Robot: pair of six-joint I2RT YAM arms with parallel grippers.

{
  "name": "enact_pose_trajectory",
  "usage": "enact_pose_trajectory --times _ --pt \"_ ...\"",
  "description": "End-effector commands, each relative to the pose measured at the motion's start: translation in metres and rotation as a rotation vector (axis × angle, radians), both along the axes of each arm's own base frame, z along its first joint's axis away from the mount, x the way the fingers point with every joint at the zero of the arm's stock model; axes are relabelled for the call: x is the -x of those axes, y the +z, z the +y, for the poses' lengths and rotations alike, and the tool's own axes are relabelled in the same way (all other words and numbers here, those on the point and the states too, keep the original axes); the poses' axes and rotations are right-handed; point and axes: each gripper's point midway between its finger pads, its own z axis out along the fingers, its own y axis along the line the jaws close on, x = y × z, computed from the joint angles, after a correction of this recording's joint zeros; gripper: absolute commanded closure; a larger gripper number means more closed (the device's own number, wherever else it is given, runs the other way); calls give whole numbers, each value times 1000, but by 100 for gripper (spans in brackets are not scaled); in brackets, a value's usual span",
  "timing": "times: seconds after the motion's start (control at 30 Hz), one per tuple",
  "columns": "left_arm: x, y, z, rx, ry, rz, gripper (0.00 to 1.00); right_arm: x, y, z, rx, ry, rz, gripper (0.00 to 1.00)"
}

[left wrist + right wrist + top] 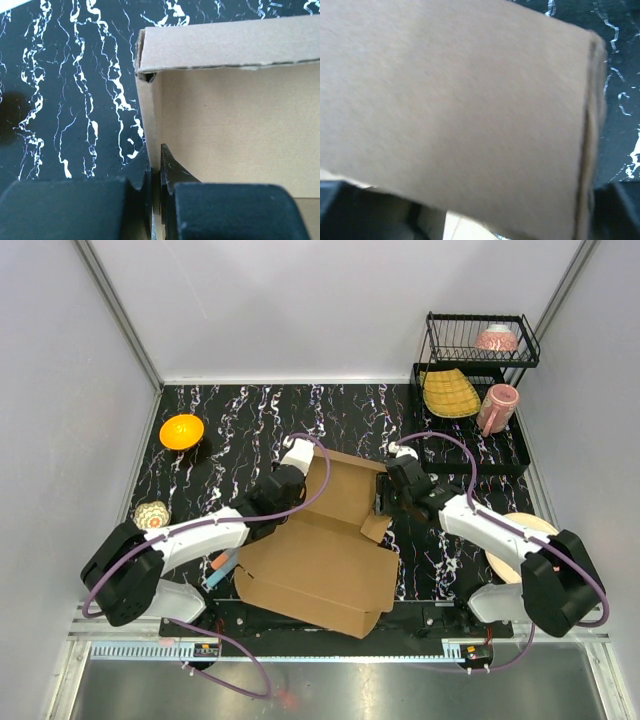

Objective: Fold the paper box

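I see the box (320, 555) lying mid-table (250, 410). My left gripper (155, 160) is pinched tight on the box's left wall. My right gripper (385, 498) is at its right flap, and I cannot tell its grip.

Bare counter (250, 420) is left behind the paper box (320, 570); the far-right corner is blocked by 1 dish rack (460, 338) (loaded), far-left by 1 orange bowl (181, 431).

The black marbled table (250, 420) carries the paper box (320, 570), orange bowl (181, 431), dish rack (470, 446) and plate (533, 523).
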Motion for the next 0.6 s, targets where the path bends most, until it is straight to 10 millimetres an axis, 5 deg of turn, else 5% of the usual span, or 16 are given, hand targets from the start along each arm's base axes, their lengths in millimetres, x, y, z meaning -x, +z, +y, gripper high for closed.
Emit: enact_pose_trajectory --times 0.0,0.3,0.57 --pt "-2 42 -25 129 -51 -92 100 36 11 37 -152 178 87 40" --pt "-2 37 -20 96 -33 -79 100 72 -6 42 -225 257 181 32" --pt "-4 36 -20 91 -23 -70 100 94 -2 57 -259 373 210 25"
